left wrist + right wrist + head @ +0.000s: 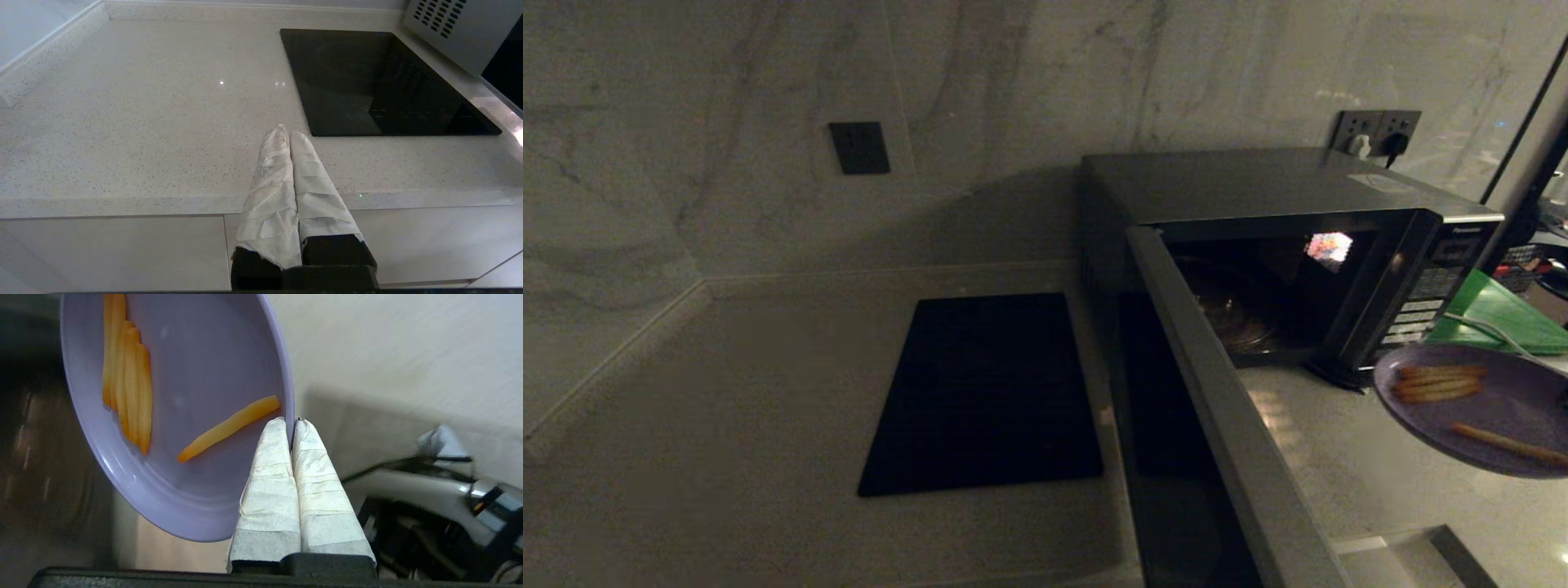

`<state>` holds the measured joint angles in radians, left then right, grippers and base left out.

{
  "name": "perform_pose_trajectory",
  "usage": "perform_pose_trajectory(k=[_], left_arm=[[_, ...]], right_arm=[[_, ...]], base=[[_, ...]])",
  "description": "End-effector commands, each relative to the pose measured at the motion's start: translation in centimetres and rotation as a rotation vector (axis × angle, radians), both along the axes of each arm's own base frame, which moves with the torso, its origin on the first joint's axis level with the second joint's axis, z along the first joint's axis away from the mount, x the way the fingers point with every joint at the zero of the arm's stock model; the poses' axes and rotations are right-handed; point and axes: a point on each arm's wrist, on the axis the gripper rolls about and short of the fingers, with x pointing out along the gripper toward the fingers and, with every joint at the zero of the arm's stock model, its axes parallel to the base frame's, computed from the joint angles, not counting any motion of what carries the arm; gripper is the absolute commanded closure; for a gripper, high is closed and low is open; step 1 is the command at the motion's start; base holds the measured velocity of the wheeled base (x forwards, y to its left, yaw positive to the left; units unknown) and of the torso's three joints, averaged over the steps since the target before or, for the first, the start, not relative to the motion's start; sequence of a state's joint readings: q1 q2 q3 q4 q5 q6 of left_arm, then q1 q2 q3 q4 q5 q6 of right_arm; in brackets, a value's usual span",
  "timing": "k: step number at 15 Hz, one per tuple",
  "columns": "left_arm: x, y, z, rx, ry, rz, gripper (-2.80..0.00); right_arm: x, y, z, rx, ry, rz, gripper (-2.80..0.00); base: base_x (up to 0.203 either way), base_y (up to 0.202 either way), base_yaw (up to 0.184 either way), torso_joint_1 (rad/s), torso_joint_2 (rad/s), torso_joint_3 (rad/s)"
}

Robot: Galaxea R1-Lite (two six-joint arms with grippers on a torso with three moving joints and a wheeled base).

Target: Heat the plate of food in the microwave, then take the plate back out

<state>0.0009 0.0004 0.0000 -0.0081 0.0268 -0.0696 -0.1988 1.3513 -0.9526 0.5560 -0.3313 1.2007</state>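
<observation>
The lavender plate of food (1503, 404) with orange-yellow sticks hangs in the air at the right edge of the head view, in front of the microwave's button panel. My right gripper (291, 421) is shut on the plate's (196, 375) rim. The silver-grey microwave (1258, 184) stands at the back right with its door (1217, 408) swung wide open toward me and the dark cavity (1258, 294) empty. My left gripper (288, 132) is shut on nothing, held low over the counter's front edge.
A flat black panel (984, 392) lies on the pale counter (727, 425) left of the microwave (457, 28), and shows as a black panel (380, 81) in the left wrist view. A green board (1499, 314) lies behind the plate. Wall sockets (1376, 131) sit behind the microwave.
</observation>
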Motion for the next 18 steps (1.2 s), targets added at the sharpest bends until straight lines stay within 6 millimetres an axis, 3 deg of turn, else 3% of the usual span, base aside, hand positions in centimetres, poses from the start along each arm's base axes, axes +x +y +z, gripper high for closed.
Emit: perform_pose_trajectory(k=[1,4,10,15,18], left_arm=[[0.0,0.0,0.0,-0.001,0.001,0.001,0.00],[0.0,0.0,0.0,-0.001,0.001,0.001,0.00],[0.0,0.0,0.0,-0.001,0.001,0.001,0.00],[0.0,0.0,0.0,-0.001,0.001,0.001,0.00],[0.0,0.0,0.0,-0.001,0.001,0.001,0.00]], right_arm=[[-0.8,-3.1,-0.5,-0.003,0.038,-0.137,0.00],[-0.8,-7.2,-2.0,0.062,0.093,-0.237,0.00],[1.7,-13.2,-6.3,0.119,0.155,-0.286,0.00],[4.7,-16.7,-7.6,0.124,0.148,-0.303,0.00],[5.2,-19.3,-7.9,0.119,0.137,-0.347,0.00]], base=[[0.000,0.000,0.000,0.000,0.00,0.000],[0.000,0.000,0.000,0.000,0.00,0.000],[0.000,0.000,0.000,0.000,0.00,0.000],[0.000,0.000,0.000,0.000,0.00,0.000],[0.000,0.000,0.000,0.000,0.00,0.000]])
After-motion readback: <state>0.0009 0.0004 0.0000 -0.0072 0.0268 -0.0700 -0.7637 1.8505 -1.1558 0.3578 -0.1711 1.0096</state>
